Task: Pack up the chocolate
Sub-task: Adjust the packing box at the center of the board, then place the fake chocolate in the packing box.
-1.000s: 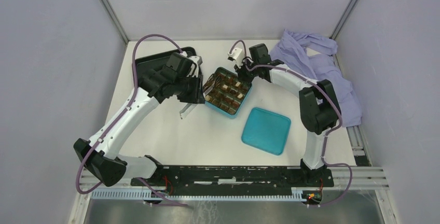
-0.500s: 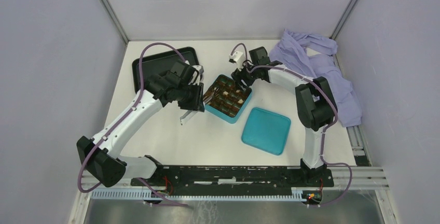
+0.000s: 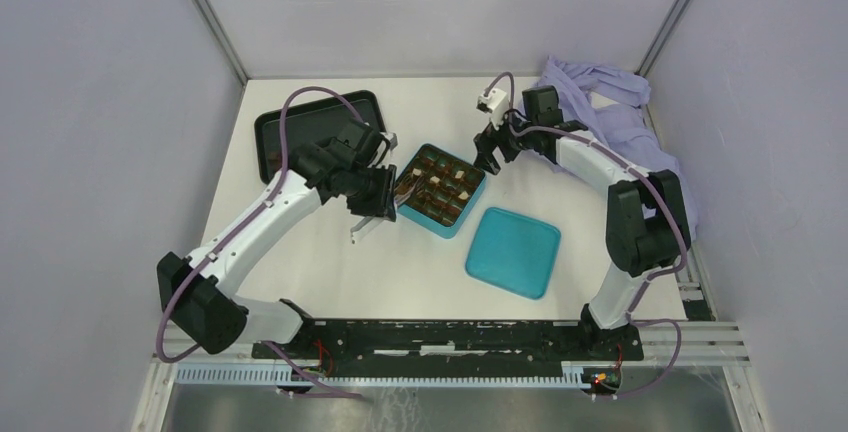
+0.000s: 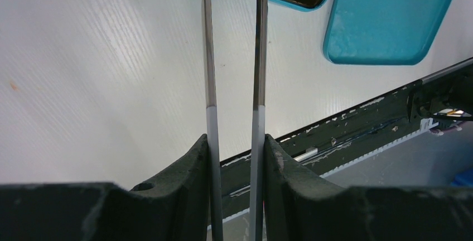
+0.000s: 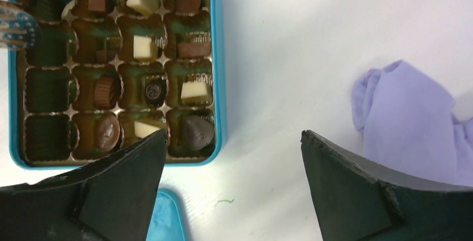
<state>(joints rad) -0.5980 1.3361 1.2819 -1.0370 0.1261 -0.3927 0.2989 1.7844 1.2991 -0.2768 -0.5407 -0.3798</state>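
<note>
The chocolate (image 5: 196, 130) lies as dark, tan and white pieces in the brown grid cells of the teal box (image 3: 478, 195), with the leftmost column of cells bare in the right wrist view. My left gripper (image 3: 376, 199) is shut on metal tongs (image 4: 207, 57). Their tips (image 5: 14, 23) reach the box's left side. My right gripper (image 3: 489, 158) hangs open and empty over the white table, just right of the box wall (image 5: 217, 85). In its own view the right gripper (image 5: 234, 140) stands wide apart.
The teal lid (image 3: 513, 252) lies flat, near and right of the box. A black tray (image 3: 300, 127) sits at the back left. A purple cloth (image 3: 620, 117) is heaped at the back right, close behind my right arm.
My right gripper was shut over the box's far side; it has opened and drawn back to the right, off the box. The left arm with the tongs shifted slightly.
</note>
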